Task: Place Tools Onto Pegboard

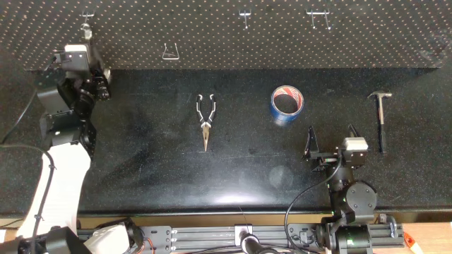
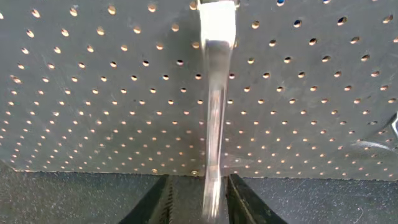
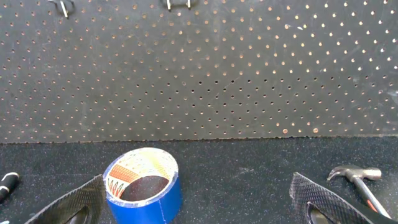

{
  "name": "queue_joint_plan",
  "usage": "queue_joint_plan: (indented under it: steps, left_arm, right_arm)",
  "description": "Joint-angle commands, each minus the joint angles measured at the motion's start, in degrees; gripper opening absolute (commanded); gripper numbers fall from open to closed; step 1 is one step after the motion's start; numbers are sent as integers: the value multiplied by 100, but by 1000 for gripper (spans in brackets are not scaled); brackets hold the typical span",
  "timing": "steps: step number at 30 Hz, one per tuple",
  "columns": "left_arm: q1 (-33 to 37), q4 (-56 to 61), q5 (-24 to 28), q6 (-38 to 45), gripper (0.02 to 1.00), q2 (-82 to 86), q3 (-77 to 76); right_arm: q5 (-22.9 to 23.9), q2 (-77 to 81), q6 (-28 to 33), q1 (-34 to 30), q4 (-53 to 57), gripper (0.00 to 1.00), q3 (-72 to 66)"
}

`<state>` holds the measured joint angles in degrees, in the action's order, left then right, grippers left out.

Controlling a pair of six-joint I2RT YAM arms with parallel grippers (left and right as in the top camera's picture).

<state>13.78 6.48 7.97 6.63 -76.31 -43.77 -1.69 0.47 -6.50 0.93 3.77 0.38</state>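
1. Presently the shiny flat metal wrench (image 2: 214, 112) stands upright against the black perforated pegboard (image 2: 93, 93), near the pegboard's left-arm end. Its top end reaches a small metal hook (image 1: 86, 14) on the pegboard, and its lower end runs down into the left pincer (image 2: 198, 180).
2. We cannot tell whether the left pincer clamps the wrench or merely flanks it, nor whether the wrench's end truly sits over the hook. We therefore judge the hanging as not yet confirmed.
3. To do it well, we should ease the wrench a little down the pegboard's face until the hook takes its weight. The tool should stay flat to the pegboard so that it does not twist off.
4. We should let go only once the wrench would hang by itself, then draw straight back from the pegboard without brushing the handle.
5. The right pincer (image 3: 196, 186) hovers spread wide and holding nothing above the surface in front of the pegboard. The blue tape roll (image 3: 143, 183) and the steel-headed hammer (image 3: 354, 177) lie between it and the pegboard, and the long-nosed pliers (image 1: 205, 120) lie before the pegboard's middle. We would leave that arm parked, so that nothing jolts the pegboard during the release.
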Motion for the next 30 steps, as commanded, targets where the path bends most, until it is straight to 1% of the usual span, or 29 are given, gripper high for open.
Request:
queue_joint_plan:
  steps: [1,2,4,5,7,10,13,14,16,19,20,21,22,23,25,26,28,29,30]
  left_arm:
    - [-4,-15,-114,-20,969,-20,-131]
    - [-4,-210,-197,-20,996,140,-131]
    - [-4,-918,-195,-20,996,614,-131]
    - [-35,-1799,-192,-22,996,1320,-131]
    - [-35,-2337,-195,-22,996,1788,-131]
    - [-35,-3515,-192,-20,996,3086,-131]
    - [-35,-5292,-260,-20,993,4664,-131]
    - [-35,-5388,-361,-24,996,4922,-131]
    - [-35,-5359,96,-24,996,5040,-131]
    - [-37,-5337,136,-50,996,5040,-129]
    - [-175,-5158,151,-87,996,4975,-129]
    - [-487,-4962,-28,-87,996,4874,-129]
    - [-1176,-4546,-466,-90,996,4616,-129]
    - [-2065,-3799,-975,-291,996,4065,-129]
    - [-3053,-3150,-1941,-1246,993,3335,-129]
    - [-3764,-2605,-2041,-1532,996,2817,-129]
    - [-4590,-2024,-1934,-1657,998,2098,-129]
    - [-4876,-1891,-1937,-2533,996,1600,-131]
    - [-4878,-2092,-1847,-3333,996,1427,-153]
  right_arm:
    - [-68,-42,81,28,24,963,-15]
    - [-68,-42,81,28,24,963,-15]
    - [-68,-42,81,28,24,963,-15]
    - [-68,-42,81,28,24,963,-15]
    - [-68,-42,81,28,24,963,-15]
    - [-68,-42,81,28,24,963,-15]
    - [-68,-42,81,28,24,963,-15]
    - [-68,-42,81,28,24,963,-15]
    - [-68,-42,81,28,24,963,-15]
    - [-68,-42,81,28,24,963,-15]
    - [-68,-42,81,28,24,963,-15]
    - [-68,-42,81,28,26,963,-15]
    - [-68,-42,81,28,24,963,-15]
    - [-68,-42,81,28,24,963,-15]
    - [-68,-42,81,28,24,963,-15]
    - [-68,-42,81,28,24,963,-15]
    - [-68,-42,81,28,24,963,-15]
    - [-68,-42,81,28,24,963,-15]
    - [-68,-42,81,28,24,963,-15]
